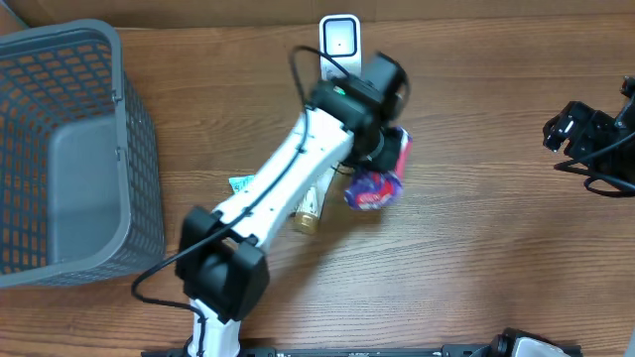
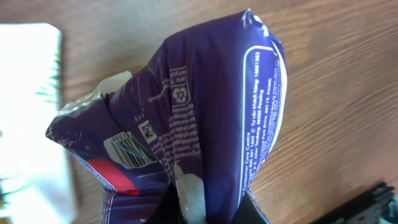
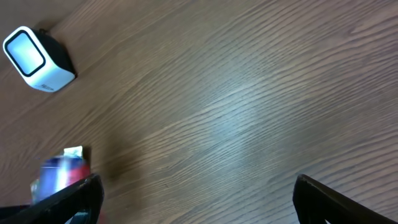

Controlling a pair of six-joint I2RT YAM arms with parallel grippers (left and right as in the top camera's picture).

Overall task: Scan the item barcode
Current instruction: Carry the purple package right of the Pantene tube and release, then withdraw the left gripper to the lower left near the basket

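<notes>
The left hand [image 1: 375, 149] is clamped shut on the lower edge of the purple snack bag [image 2: 205, 112], which hangs above the counter [image 3: 249, 93] just at 5 o'clock from the white scanner [image 1: 339, 38], near 12 o'clock on the counter. The right hand [image 1: 575, 134] waits at 3 o'clock, spread wide and holding nothing. We judge 2 risks. The barcode [image 2: 130, 149] sits on a creased, slanted panel, so the scanner may fail to read it unless that face is turned square to the window. The grip also takes only a thin edge, so a quick wrist turn could let the bag slip. The bag hides the fingers in the left wrist view. In the overhead view, the arm covers part of the scanner and most of a green packet [image 1: 241, 183] and a yellowish tube [image 1: 310, 213].
</notes>
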